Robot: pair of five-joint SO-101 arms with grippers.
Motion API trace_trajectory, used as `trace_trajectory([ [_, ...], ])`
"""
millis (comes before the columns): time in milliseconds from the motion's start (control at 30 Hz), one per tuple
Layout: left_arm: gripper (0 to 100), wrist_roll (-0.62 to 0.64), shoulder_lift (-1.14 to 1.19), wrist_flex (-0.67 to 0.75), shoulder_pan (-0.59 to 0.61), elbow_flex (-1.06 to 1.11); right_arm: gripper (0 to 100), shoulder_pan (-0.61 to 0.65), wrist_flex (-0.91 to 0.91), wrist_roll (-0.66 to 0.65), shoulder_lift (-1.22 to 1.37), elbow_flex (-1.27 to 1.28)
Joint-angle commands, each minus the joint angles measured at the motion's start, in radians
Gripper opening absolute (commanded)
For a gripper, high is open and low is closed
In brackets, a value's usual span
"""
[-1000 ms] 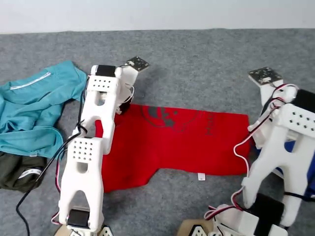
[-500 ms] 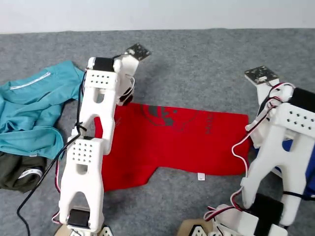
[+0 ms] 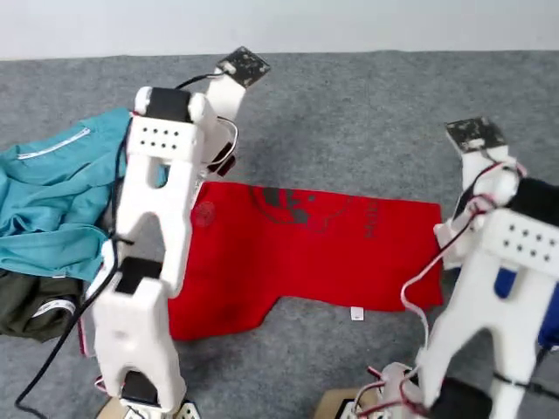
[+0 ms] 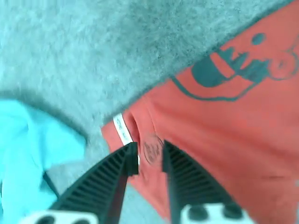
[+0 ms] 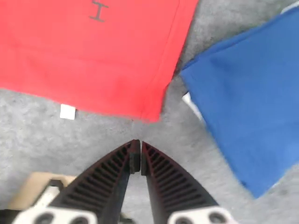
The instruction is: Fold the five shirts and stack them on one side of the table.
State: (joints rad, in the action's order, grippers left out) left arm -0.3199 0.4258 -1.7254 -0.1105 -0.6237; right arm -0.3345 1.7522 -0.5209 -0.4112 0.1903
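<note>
A red shirt (image 3: 306,249) lies spread flat across the middle of the grey table, its printed chest toward the far side. My left gripper (image 4: 149,151) hovers above the shirt's collar (image 4: 128,128) with a narrow gap between its fingers and nothing in it. In the high view the left arm (image 3: 166,166) stands over the shirt's left end. My right gripper (image 5: 137,151) is shut and empty over bare carpet, just off the red shirt's hem corner (image 5: 152,109). A blue shirt (image 5: 247,98) lies right beside that corner.
A teal shirt (image 3: 52,192) lies crumpled at the table's left side, with a dark shirt (image 3: 31,305) in front of it. A small white tag (image 3: 356,313) sticks out at the red shirt's near hem. Bare grey carpet (image 3: 349,113) stretches behind the red shirt.
The left arm has lifted and is still above the red shirt's collar. The right arm has shifted slightly; the shirt has stayed flat.
</note>
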Motion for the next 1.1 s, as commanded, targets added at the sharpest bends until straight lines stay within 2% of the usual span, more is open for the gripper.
trace_trajectory([
  [0, 3, 0.08, -0.201, -0.028, 0.002, 0.142, 0.9, 0.03, 0.033, 0.052, -0.111, 0.112],
  [267, 0, 0.149, -0.388, -0.028, 0.032, 0.444, 0.9, 0.035, -0.047, 0.055, -0.188, 0.353],
  [367, 0, 0.133, -0.399, -0.028, 0.008, 0.599, 0.9, 0.031, -0.071, 0.049, -0.217, 0.402],
  [500, 0, 0.034, -0.396, -0.028, -0.044, 0.789, 0.9, 0.038, -0.064, 0.049, -0.271, 0.436],
  [633, 0, 0.052, -0.45, -0.026, -0.015, 0.811, 0.9, 0.073, -0.073, 0.044, -0.341, 0.45],
  [733, 0, 0.11, -0.574, -0.026, 0.048, 0.785, 1.0, 0.185, -0.068, 0.044, -0.374, 0.45],
  [833, 0, 0.149, -0.72, -0.026, 0.147, 0.783, 1.0, 0.351, -0.067, 0.046, -0.381, 0.45],
  [1067, 0, 0.155, -0.928, -0.026, 0.523, 0.791, 1.0, 0.773, -0.174, 0.052, -0.38, 0.479],
])
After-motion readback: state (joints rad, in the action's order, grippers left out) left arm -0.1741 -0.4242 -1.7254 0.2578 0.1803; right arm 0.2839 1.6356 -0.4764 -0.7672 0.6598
